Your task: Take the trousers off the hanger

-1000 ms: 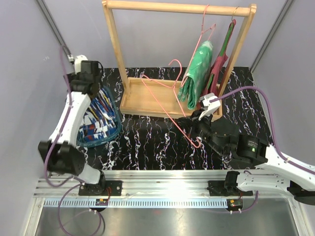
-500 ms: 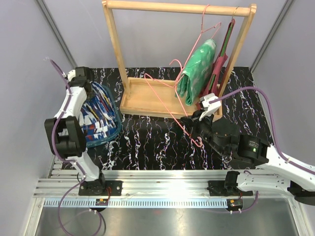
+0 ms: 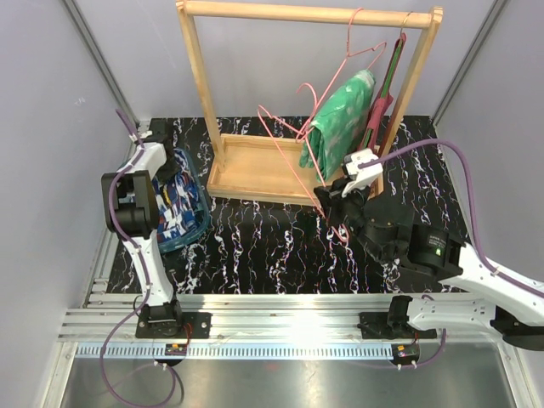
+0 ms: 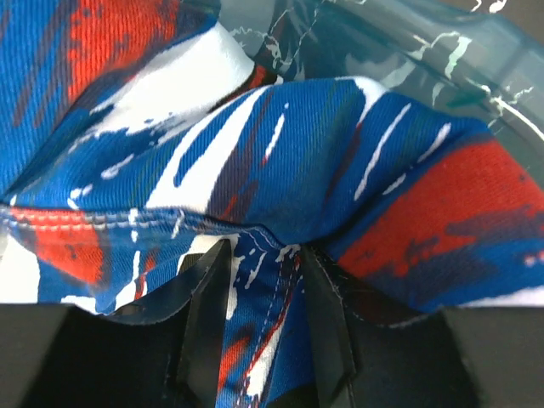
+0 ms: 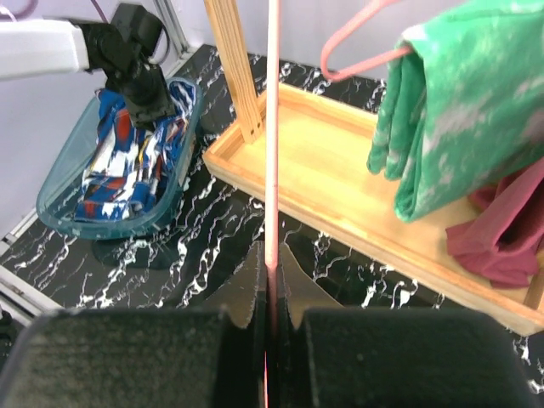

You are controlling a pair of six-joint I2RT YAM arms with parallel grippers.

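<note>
Blue trousers [image 4: 340,153] — woven twill cloth, matt, with raised stitching along a seam. Green trousers [image 5: 459,110]: soft matt cloth. Rack [image 3: 200,85] — pale, smooth wood. Hanger [image 5: 273,127]: thin, smooth pink wire. Basket [image 5: 53,204]: translucent teal plastic, glossy. Table [image 3: 255,246]: black marbled surface, slightly glossy.

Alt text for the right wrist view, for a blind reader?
The right gripper is shut on a thin pink hanger that runs straight up the picture. Behind it, green trousers hang above a wooden tray; at left, the left gripper is down in a basket holding blue trousers.
</note>
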